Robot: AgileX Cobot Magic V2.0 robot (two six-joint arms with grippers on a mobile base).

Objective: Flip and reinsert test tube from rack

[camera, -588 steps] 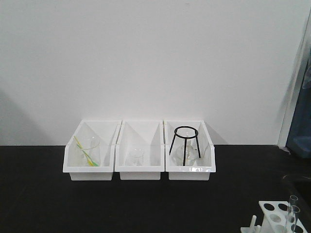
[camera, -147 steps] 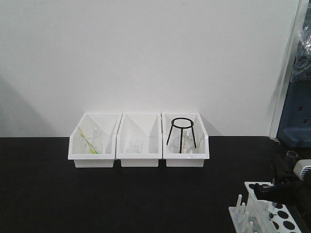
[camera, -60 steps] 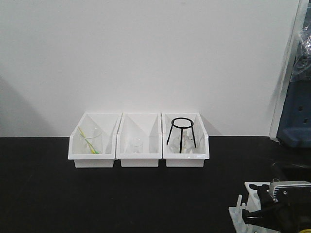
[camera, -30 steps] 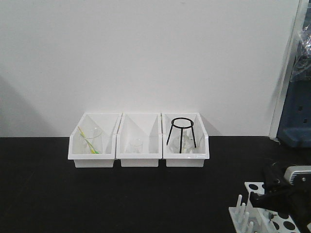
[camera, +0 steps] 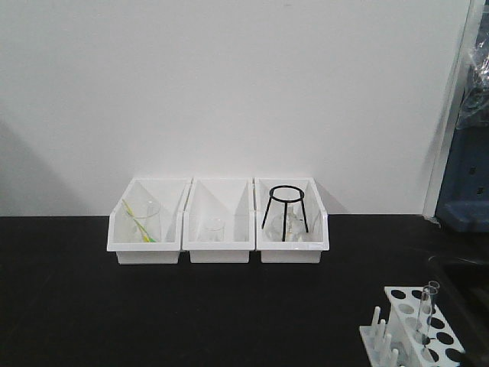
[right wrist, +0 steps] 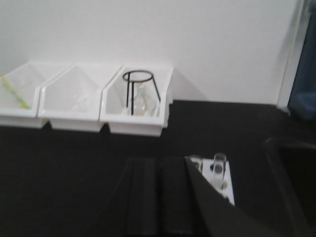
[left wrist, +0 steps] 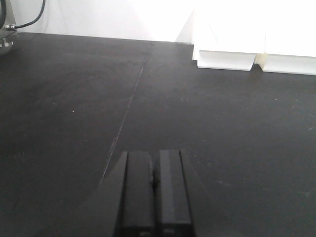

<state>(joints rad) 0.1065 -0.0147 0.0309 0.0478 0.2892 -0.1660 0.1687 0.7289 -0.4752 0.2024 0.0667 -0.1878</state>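
On the dark surface point(camera: 229, 313), the test tube point(camera: 425, 307) is seen upright in the rack point(camera: 416, 332); the left end effector point(left wrist: 154, 187) and right end effector point(right wrist: 159, 197) are clenched, empty.

- Ahead of the left gripper point(left wrist: 154, 182), bare black table point(left wrist: 74, 108) stretches to white bins point(left wrist: 224, 54) at the far right.
- Ahead of the right gripper point(right wrist: 159, 192), slightly right and lower down, stands the rack point(right wrist: 223, 190) holding an upright test tube point(right wrist: 218, 165).
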